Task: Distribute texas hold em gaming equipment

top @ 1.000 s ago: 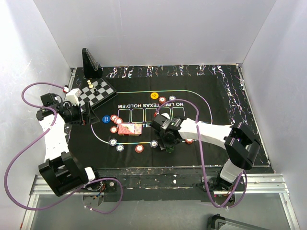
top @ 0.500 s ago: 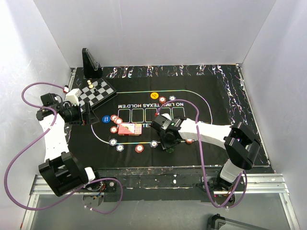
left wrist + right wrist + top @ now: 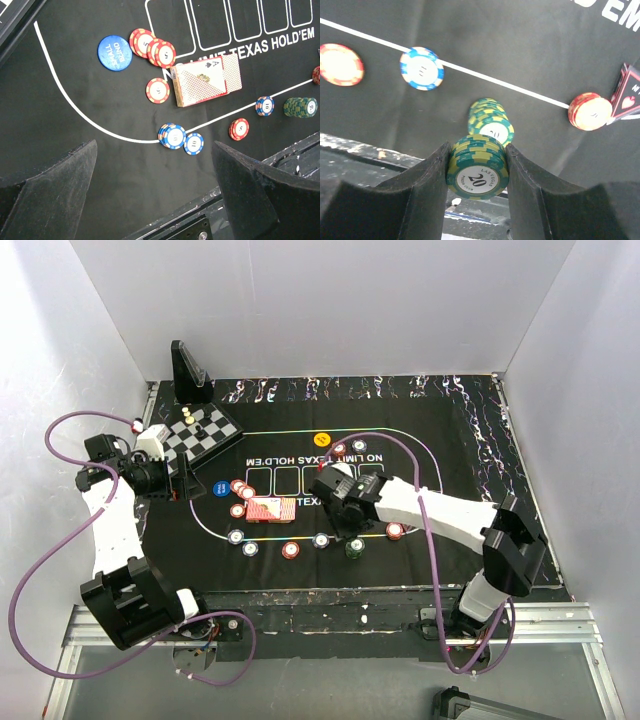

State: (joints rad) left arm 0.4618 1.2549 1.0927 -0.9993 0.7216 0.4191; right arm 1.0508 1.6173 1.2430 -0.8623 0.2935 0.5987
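My right gripper (image 3: 478,150) is shut on a short stack of green poker chips (image 3: 478,172), held off the mat. Just beyond it the rest of the green stack (image 3: 491,117) stands on the black mat. In the top view this gripper (image 3: 345,516) hovers up and left of that stack (image 3: 354,548). The red-backed playing cards (image 3: 205,80) lie mid-mat with an ace showing. Red chips (image 3: 152,46), blue chips (image 3: 172,136) and a blue button (image 3: 113,52) lie around them. An orange button (image 3: 321,439) sits farther back. My left gripper (image 3: 155,165) is open and holds nothing, at the mat's left end (image 3: 185,485).
A small chessboard (image 3: 200,435) with pieces stands at the back left, and a black triangular stand (image 3: 188,372) behind it. A red chip stack (image 3: 590,111) and a dark card corner (image 3: 626,95) lie to the right of the green stack. The table's front edge (image 3: 360,150) is close below.
My right gripper closed on the top part of the green stack, then rose and shifted up and left with it, leaving the lower chips on the mat. The left arm stayed still.
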